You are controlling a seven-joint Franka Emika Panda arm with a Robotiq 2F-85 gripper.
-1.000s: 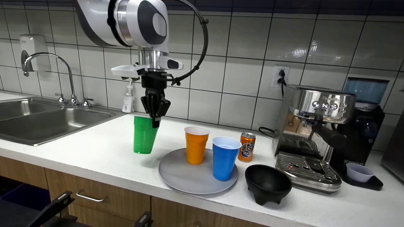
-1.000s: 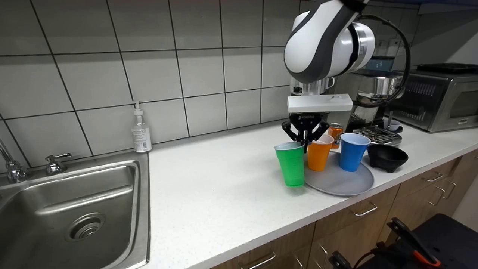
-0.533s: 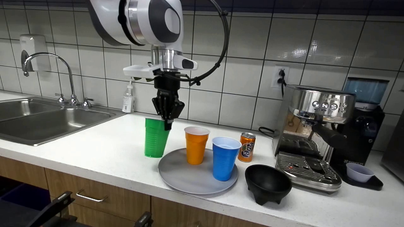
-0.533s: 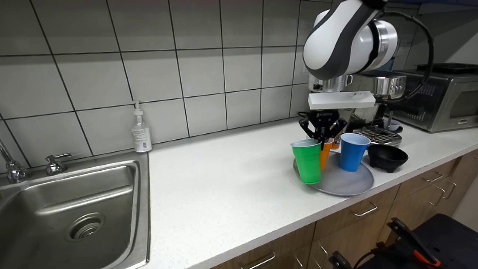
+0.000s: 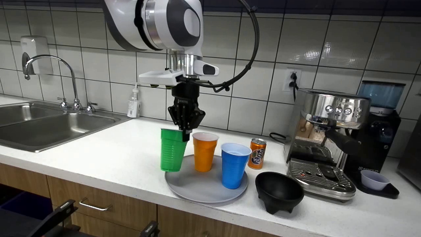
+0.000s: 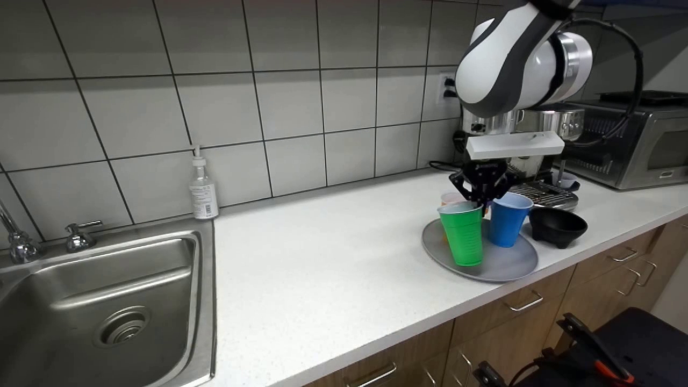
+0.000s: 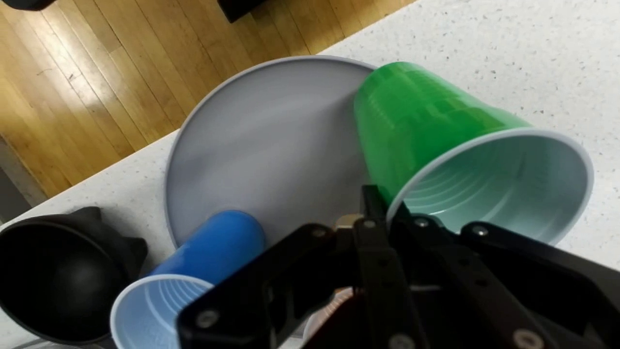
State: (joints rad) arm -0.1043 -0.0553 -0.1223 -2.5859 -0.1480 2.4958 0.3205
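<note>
"Fanta" on orange can (image 5: 257,154), bottle label (image 6: 203,201) unreadable

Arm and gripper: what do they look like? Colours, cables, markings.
Smooth, rounded white arm with dark grey panels, a black strap and silvery metal rings. A thick black cable, tied at points, loops alongside. Angular black gripper, slim black fingers, silvery screws; pale lettering on its body is too small to read. Flat white box mounted above it.

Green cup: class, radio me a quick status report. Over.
Gripper shut on green cup at its rim. Base over edge of plate, contact unclear. Possible obstacle: orange cup, close by on plate; blue cup also there.
</note>
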